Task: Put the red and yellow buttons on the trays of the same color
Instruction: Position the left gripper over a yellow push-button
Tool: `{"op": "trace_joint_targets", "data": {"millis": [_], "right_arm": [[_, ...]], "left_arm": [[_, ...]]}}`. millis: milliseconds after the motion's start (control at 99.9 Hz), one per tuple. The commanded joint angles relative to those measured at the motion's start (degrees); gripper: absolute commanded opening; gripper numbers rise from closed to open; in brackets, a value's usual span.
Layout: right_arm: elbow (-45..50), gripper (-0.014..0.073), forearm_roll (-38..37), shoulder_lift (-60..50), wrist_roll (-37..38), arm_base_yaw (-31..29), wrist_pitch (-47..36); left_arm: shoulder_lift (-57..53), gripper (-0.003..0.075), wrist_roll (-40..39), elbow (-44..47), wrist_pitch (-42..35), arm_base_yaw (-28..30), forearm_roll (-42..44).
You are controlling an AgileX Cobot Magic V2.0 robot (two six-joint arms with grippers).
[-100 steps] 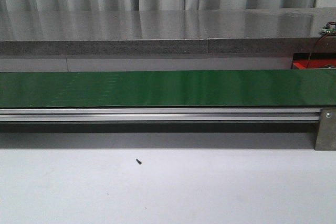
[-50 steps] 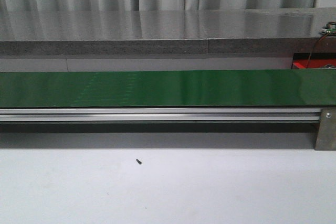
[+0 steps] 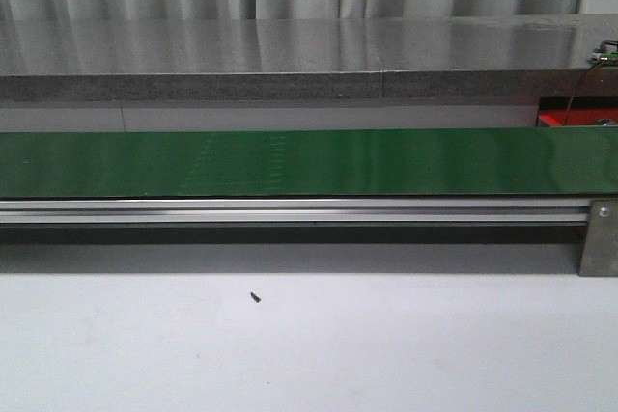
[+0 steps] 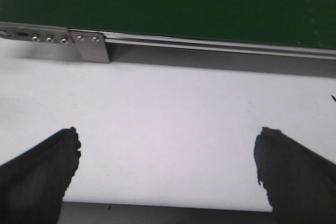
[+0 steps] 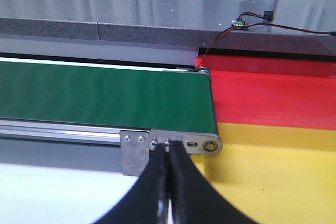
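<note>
Progress: nothing sorted so far, as far as these views show. No red or yellow button appears in any of them, so I judge the whole job is still ahead.
Buttons: not in view anywhere; where they are, I cannot tell.
Conveyor belt [image 3: 309, 163]: a long green band running across the front view, bare along every visible stretch.
Red tray [image 5: 273, 98]: sits at the belt's end, on the far side, with nothing on the part that shows.
Yellow tray [image 5: 278, 177]: lies directly in front of the red one, touching it along one edge, also bare where visible.
Left gripper [image 4: 168, 174]: fingers spread wide, holding nothing, hovering over the white tabletop [image 4: 168, 108] just in front of the belt's rail.
Right gripper [image 5: 169, 192]: fingers pressed together with nothing between them, poised near the belt's end bracket [image 5: 134, 148].
Front view only: the long middle stretch of belt, and a small dark speck [image 3: 256, 297] on the tabletop. Neither arm shows here, and of the trays only a red sliver at the right edge.
Right wrist view only: both trays laid out clearly, plus a thin wire [image 5: 247, 22] on the grey ledge behind them.
Left wrist view only: the belt's other end and how far apart the left fingers stand.
Left to do: wait for buttons, pick each one, drop it on its matching tray.
</note>
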Motion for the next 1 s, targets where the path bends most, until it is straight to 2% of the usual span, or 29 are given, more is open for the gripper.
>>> {"op": "trace_joint_targets", "data": {"millis": [0,100,210,320,621,701,811,991], "right_arm": [[-1.09,-0.0118,-0.3,-1.04,-0.07,0.08,-4.24],[-1.09,-0.0118,-0.3,-1.04,-0.07,0.08,-4.24],[-1.09,-0.0118,-0.3,-1.04,-0.07,0.08,-4.24],[-1.09,-0.0118,-0.3,-1.04,-0.07,0.08,-4.24],[-1.09,-0.0118,-0.3,-1.04,-0.07,0.08,-4.24],[-1.09,-0.0118,-0.3,-1.04,-0.07,0.08,-4.24],[-1.09,-0.0118,-0.3,-1.04,-0.07,0.08,-4.24],[-1.09,-0.0118,-0.3,-1.04,-0.07,0.08,-4.24]], "left_arm": [[0.3,0.063,-9.05,-1.98,-3.94,-0.29,7.83],[1.48,0.063,-17.49,-2.13,-3.63,-0.21,16.32],[4.7,0.063,-21.45,-4.28,-1.98,0.25,21.49],[8.61,0.063,-21.45,-6.81,-2.17,3.96,22.48],[19.16,0.063,-18.44,-11.95,-6.62,24.17,22.85],[21.78,0.063,-17.84,-12.09,-7.96,27.76,22.54],[26.07,0.063,-17.84,-12.22,-9.73,30.29,21.79],[33.73,0.0629,-17.84,-14.97,-10.37,30.52,22.1]]}}
